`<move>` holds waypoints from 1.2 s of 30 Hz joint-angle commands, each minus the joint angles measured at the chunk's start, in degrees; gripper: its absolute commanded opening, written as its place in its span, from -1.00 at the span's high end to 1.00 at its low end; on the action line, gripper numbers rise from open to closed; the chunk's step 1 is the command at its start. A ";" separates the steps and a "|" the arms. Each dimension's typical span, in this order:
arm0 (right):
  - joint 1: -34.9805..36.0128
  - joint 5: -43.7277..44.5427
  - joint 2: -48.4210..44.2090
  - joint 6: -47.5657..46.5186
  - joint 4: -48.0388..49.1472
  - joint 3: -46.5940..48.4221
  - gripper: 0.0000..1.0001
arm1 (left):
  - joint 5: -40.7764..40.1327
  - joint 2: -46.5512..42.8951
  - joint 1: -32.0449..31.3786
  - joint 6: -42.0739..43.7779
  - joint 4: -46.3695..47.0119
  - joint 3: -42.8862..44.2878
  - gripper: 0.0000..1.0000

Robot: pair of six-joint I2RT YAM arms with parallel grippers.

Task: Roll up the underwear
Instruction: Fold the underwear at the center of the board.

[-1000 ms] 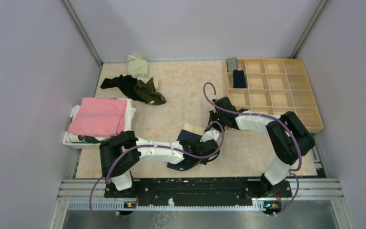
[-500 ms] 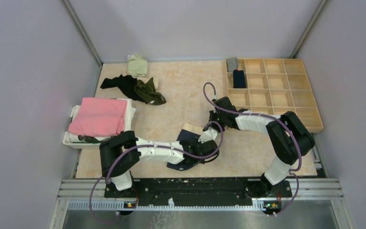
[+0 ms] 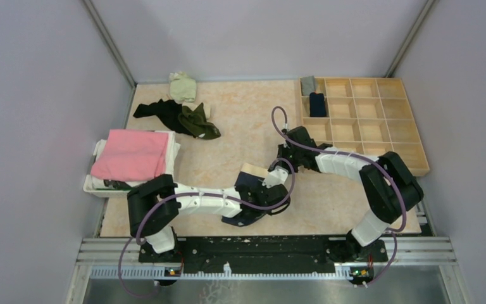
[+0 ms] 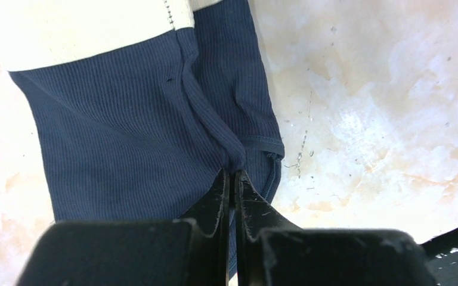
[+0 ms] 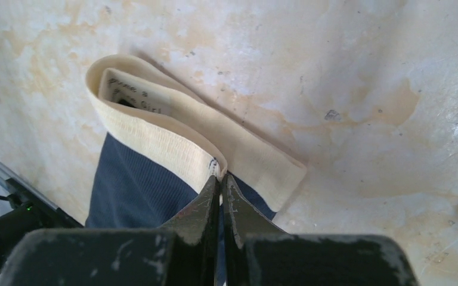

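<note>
Navy underwear (image 3: pixel 249 182) with a beige waistband (image 3: pixel 254 170) lies on the table between the two arms. In the left wrist view my left gripper (image 4: pixel 234 173) is shut on a raised fold of the navy fabric (image 4: pixel 137 125) close to the leg hem. In the right wrist view my right gripper (image 5: pixel 220 177) is shut on the edge of the beige waistband (image 5: pixel 155 140), which is folded over on itself. From above, the left gripper (image 3: pixel 253 206) sits over the near part of the garment and the right gripper (image 3: pixel 273 170) at its far right corner.
More underwear, dark (image 3: pixel 155 110), olive green (image 3: pixel 199 122) and pale green (image 3: pixel 182 86), is piled at the back left. A wooden compartment tray (image 3: pixel 380 130) at the back right holds a grey roll (image 3: pixel 308 84) and a navy roll (image 3: pixel 317 104). A folded pink cloth (image 3: pixel 133 154) lies on a white basket (image 3: pixel 93 185) at the left.
My left gripper has closed on the navy fabric. The left arm has shifted slightly to the left, and the right arm's elbow has moved a little to the right while its jaws stayed shut.
</note>
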 commanded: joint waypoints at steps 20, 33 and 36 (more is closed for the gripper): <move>-0.42 6.38 -8.85 -2.72 -6.77 0.16 1.00 | -2.15 -3.29 -0.38 -0.15 0.13 1.07 1.00; -0.39 8.36 -6.10 -3.54 -7.02 -1.42 1.00 | -1.94 -2.41 -0.38 0.18 0.23 1.32 1.00; -0.39 7.94 -6.56 -3.40 -7.02 -2.10 1.00 | -1.81 -1.60 -0.38 0.22 0.43 1.35 1.00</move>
